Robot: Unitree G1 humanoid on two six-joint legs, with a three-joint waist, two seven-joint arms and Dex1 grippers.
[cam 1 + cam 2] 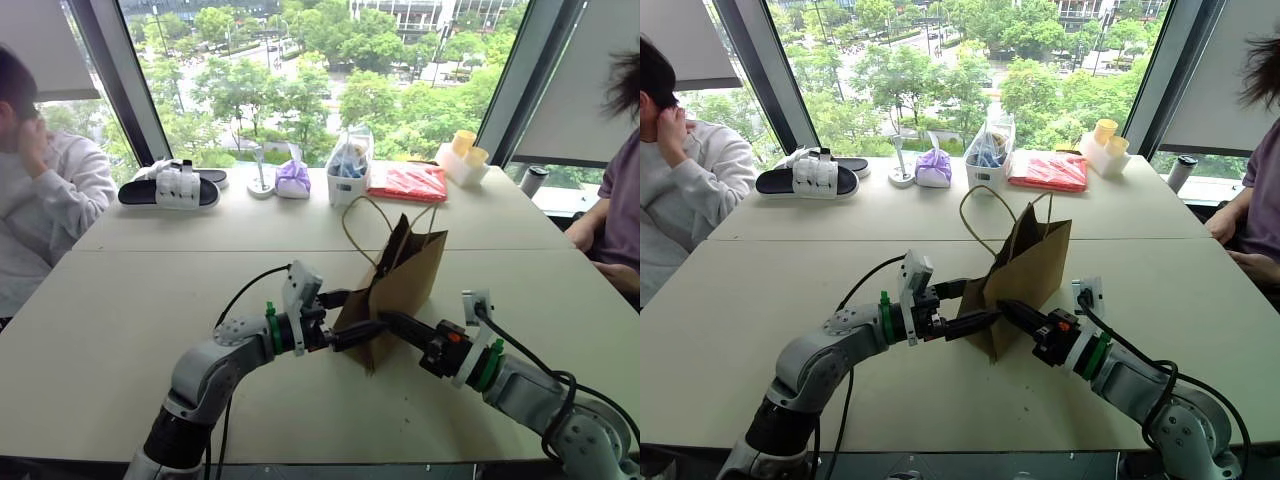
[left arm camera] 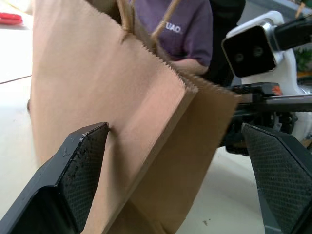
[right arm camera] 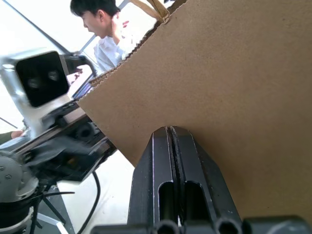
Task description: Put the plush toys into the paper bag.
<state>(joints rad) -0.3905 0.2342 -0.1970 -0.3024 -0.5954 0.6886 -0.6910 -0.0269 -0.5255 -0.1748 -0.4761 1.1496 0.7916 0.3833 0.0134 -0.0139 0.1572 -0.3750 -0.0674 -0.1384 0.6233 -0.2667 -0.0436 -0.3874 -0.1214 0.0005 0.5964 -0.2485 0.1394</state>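
Bright daylight from the windows [image 1: 300,80] behind, soft shadows, perhaps slight wrist-view blur.

Two pale tables [image 1: 150,300] stood pushed together, a seam running between them. Beyond the far edge, tall windows [image 1: 300,70] with dark slanted frames [image 1: 125,75] showed sunlit green trees and buildings. Light roller blinds [image 1: 575,100] hung at left and right.

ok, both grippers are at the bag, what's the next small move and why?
Probably close the left gripper on the near edge of the paper bag. Its fingers stand wide open on either side of that folded edge, while the right gripper is shut against the opposite wall, so the bag is steadied from one side only.
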